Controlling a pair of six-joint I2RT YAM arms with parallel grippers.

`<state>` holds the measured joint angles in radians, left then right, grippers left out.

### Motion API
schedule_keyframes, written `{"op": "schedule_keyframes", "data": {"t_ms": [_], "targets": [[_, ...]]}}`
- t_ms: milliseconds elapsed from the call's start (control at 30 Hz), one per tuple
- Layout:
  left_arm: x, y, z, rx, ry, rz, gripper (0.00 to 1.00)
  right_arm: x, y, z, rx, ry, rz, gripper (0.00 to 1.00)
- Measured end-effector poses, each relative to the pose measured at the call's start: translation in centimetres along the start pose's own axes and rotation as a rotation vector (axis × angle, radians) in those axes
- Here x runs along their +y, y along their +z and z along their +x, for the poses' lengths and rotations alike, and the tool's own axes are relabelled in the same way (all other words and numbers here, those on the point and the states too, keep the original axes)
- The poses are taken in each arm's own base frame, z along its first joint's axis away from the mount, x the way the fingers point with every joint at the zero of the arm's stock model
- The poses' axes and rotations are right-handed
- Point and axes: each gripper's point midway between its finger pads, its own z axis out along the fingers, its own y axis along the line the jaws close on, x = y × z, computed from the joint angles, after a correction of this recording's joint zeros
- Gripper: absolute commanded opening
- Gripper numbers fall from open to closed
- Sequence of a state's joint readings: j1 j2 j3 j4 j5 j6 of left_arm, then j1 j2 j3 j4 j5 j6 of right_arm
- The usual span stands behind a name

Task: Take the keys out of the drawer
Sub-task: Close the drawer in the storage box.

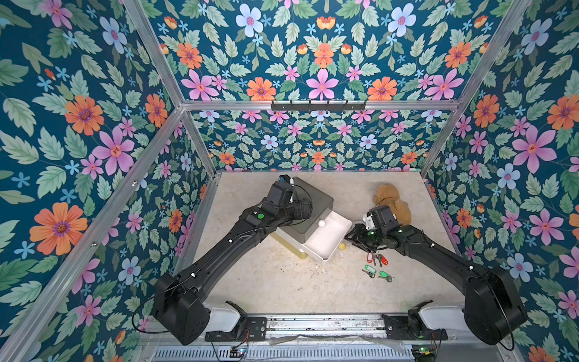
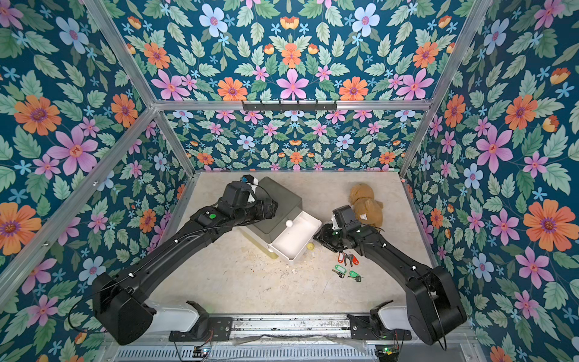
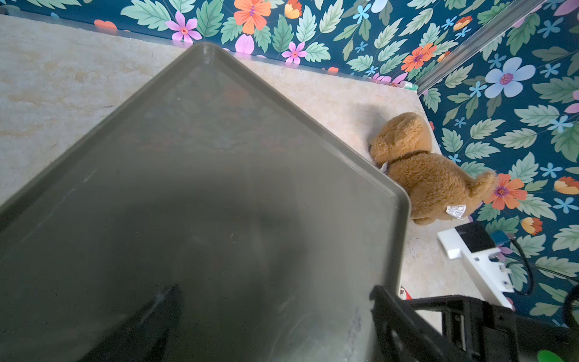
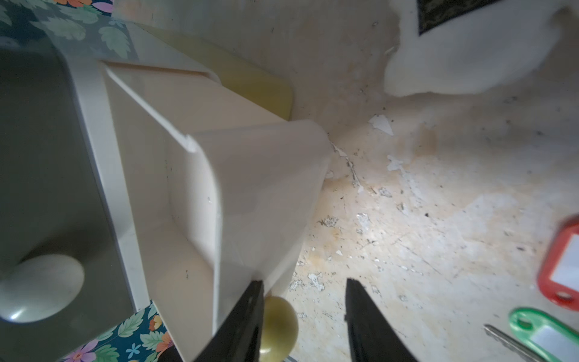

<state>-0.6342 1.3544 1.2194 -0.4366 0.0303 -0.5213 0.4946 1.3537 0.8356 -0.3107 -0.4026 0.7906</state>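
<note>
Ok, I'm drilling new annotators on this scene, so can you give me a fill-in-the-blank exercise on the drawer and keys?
1. The white drawer stands ___, not shut.
2. The keys on the table carry red tags and ___ tags.
3. The right claw holds ___.
4. The plush toy is ___ in colour.
Missing words: open; green; nothing; brown.

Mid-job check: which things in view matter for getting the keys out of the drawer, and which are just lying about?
Part of the job:
- red-tagged keys, already on the table
- green-tagged keys, also on the table
- white drawer, pulled open
- drawer unit

Just lying about:
- brown plush toy
- hook rack on the back wall
</note>
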Motion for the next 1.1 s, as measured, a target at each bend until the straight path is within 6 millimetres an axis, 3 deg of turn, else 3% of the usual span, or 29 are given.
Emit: {"op": "schedule_keyframes", "data": {"t_ms": [200,567,733,1100], "targets": [[-0.4,-0.9,0.1,0.005,-0.021,0.028,0.99,2.1,1.0,-0.3,0.013,-0.024,-0.030,0.47],[-1.5,-7.0,-2.0,-0.161,-0.068,0.133,0.99,3.7,2.8,-1.3,0.025,-0.030,-0.054,0.48],[-0.6,-8.6,-0.9,-0.192,-0.110,0.150,0.99,4.1,3.6,-1.5,0.039,-0.031,-0.069,0.48],[0.6,-10.1,0.8,-0.199,-0.158,0.152,0.99,5.8,5.5,-2.0,0.067,-0.046,-0.098,0.49]]}}
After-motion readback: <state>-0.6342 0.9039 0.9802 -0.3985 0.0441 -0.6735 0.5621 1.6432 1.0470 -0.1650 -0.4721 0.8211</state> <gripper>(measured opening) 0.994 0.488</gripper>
